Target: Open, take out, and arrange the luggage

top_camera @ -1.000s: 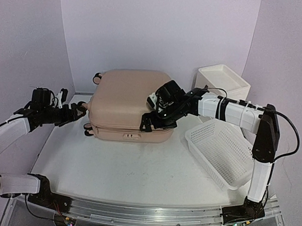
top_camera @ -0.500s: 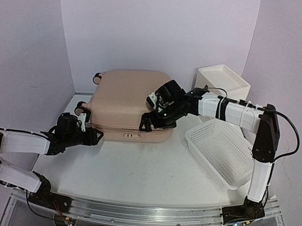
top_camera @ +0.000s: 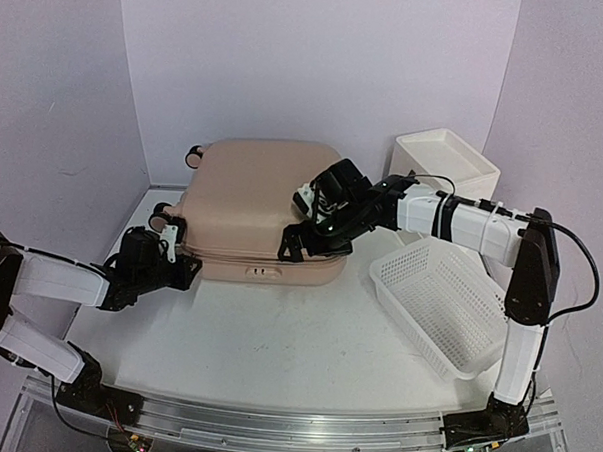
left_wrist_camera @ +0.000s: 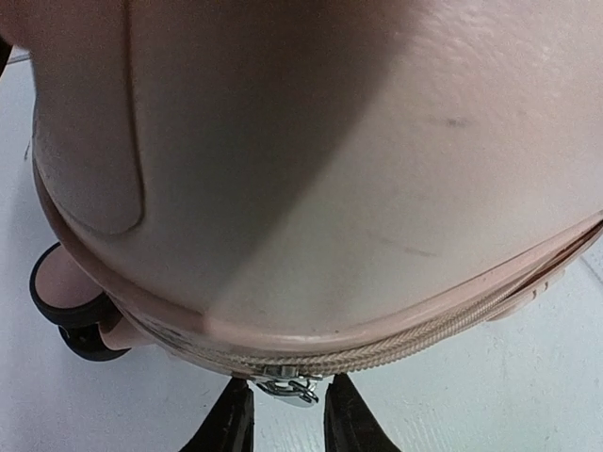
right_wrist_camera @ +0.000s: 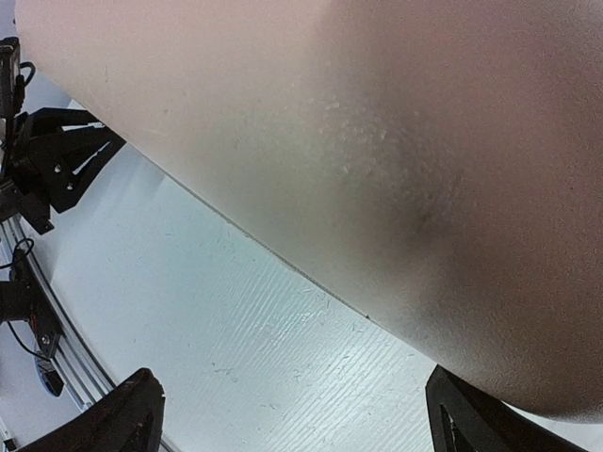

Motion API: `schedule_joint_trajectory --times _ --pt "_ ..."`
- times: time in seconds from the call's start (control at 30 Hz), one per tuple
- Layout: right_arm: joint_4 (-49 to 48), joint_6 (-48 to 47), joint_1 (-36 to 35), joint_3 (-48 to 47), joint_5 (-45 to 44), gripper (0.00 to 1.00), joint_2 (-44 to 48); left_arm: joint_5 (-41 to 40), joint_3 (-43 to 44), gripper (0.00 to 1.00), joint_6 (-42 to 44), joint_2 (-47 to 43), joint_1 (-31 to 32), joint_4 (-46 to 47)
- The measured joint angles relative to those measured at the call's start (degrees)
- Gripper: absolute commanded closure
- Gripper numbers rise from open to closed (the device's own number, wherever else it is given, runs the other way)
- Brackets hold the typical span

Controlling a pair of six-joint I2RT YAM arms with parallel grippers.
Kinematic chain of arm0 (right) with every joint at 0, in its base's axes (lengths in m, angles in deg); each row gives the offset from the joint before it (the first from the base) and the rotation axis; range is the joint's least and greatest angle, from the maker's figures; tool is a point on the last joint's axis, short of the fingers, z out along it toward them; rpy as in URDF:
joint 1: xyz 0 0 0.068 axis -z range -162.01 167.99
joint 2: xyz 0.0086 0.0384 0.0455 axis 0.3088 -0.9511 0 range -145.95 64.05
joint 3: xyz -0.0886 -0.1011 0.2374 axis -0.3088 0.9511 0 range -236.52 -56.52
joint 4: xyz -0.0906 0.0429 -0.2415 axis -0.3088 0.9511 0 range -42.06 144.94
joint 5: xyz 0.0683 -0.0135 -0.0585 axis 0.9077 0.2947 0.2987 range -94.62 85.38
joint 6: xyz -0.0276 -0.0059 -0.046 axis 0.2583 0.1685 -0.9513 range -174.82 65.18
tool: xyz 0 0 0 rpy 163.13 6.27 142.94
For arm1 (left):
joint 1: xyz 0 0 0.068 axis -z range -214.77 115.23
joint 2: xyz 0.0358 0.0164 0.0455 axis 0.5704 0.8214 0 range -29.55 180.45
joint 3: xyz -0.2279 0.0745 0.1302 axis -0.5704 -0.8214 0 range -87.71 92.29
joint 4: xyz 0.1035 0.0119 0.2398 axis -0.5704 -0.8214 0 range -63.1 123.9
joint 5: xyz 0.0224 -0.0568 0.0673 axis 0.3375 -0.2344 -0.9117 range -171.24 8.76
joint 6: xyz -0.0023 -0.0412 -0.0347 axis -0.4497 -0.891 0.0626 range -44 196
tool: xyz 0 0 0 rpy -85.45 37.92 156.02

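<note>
Sheathed in white shells over black joints along left arm [top_camera: 64, 279] and right arm [top_camera: 462, 223] alike. Strung with a thin black cable [top_camera: 595, 279] looping off the right arm's long black link. Tipped with matte black fingers [left_wrist_camera: 231, 426]; mounted on black bases [top_camera: 79, 381].

High rear overview, wrist views pressed close to luggage [top_camera: 258, 199]

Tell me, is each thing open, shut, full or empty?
Pale-pink hard-shell suitcase: lying flat, lid closed.
Left tool: jaws narrow, either side of the metal zipper pull; grip unclear.
Right tool: wide open, at the suitcase's front corner.
White perforated plastic basket: empty.
</note>
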Motion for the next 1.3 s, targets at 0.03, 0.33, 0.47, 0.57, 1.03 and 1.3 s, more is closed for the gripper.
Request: schedule_joint_trajectory --times 0.03,0.33,0.47,0.57,1.03,1.3 --pt "0.02 0.0 0.02 0.0 0.0 0.02 0.0 -0.09 0.0 0.82 0.31 0.13 0.11 -0.02" --pt "-0.02 0.02 0.04 0.0 0.24 0.02 0.11 -0.59 -1.33 1.0 1.14 0.31 0.74 2.62" --pt "-0.17 0.04 0.04 0.0 0.46 0.02 0.11 -1.05 -2.58 1.0 2.01 0.31 0.74 4.96" --pt "-0.33 0.09 0.04 0.0 0.66 0.02 0.11 -1.4 -3.69 1.0 2.01 0.31 0.68 7.34" --pt "0.28 0.26 -0.09 0.11 1.49 0.02 0.11 6.16 -6.4 1.0 -5.35 0.11 -10.47 13.2" --pt "0.96 -0.04 0.0 0.24 -0.96 0.02 0.37 6.75 -6.43 1.0 -8.81 0.11 -12.83 13.27"
